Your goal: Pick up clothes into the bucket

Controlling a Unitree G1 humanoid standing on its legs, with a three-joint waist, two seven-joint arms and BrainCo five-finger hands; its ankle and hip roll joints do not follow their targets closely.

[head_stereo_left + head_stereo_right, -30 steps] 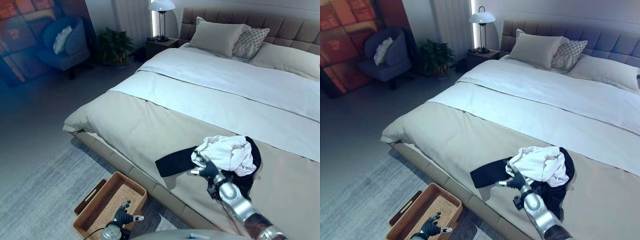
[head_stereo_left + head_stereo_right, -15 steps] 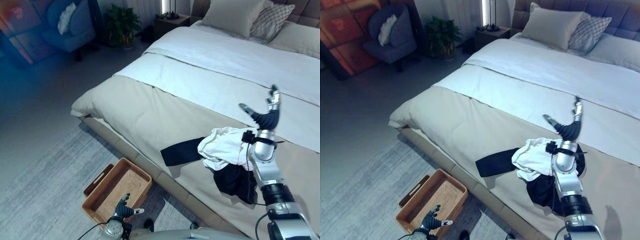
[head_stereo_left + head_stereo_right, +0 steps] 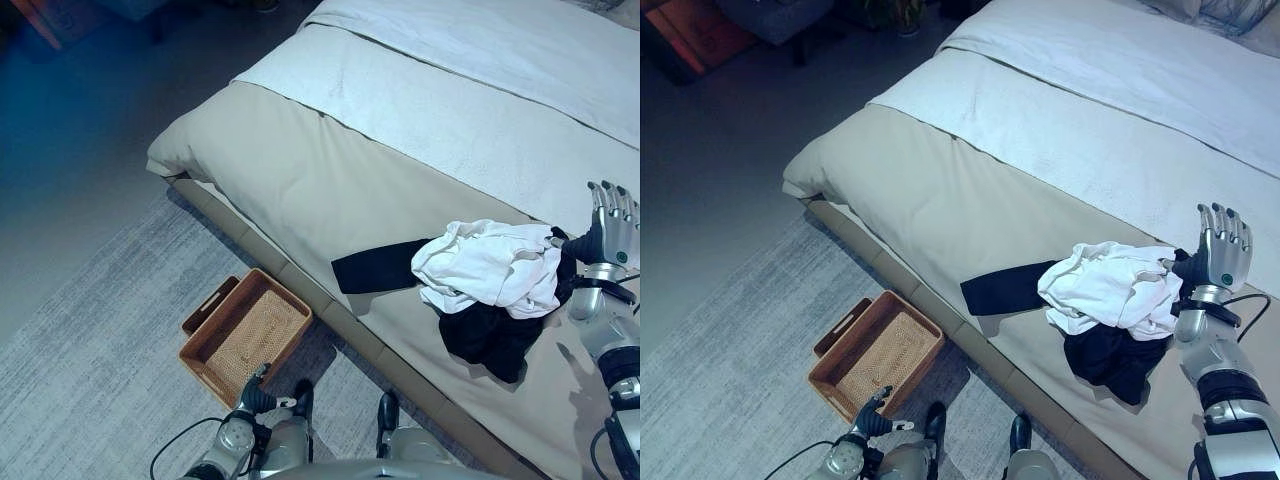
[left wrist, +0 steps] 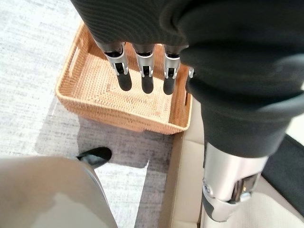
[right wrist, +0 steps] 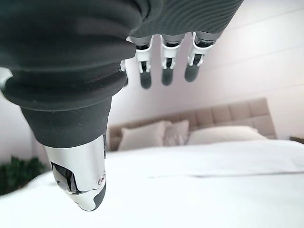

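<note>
Right hand (image 3: 1218, 250) is held about level, fingers straight and spread, holding nothing. It stands just beside the far-right edge of the clothes pile, on the bed (image 3: 300, 190). The right wrist view looks across the bedding toward the headboard, so the palm faces away from the garments.

The pile lies toward my left of that hand: a crumpled white garment (image 3: 492, 272) on top of a black garment (image 3: 488, 335), with a black sleeve or leg (image 3: 378, 272) trailing off toward the bed's edge. Nothing is in the basket (image 3: 247, 335) yet; it sits on the rug (image 3: 90, 380) below the bed's edge, well apart from the right hand.

Left hand (image 3: 252, 390) hangs low just beside the basket, fingers relaxed and empty; its wrist view looks straight down onto the woven bottom.

Step in hand, as I judge it: get the right hand onto the pile.
- Tip the palm down over the white garment before closing.
- Sink the fingers deep enough to catch the black layer too, or it stays behind.
- Watch the trailing piece; it may drag on the bed's edge when carried to the basket.
</note>
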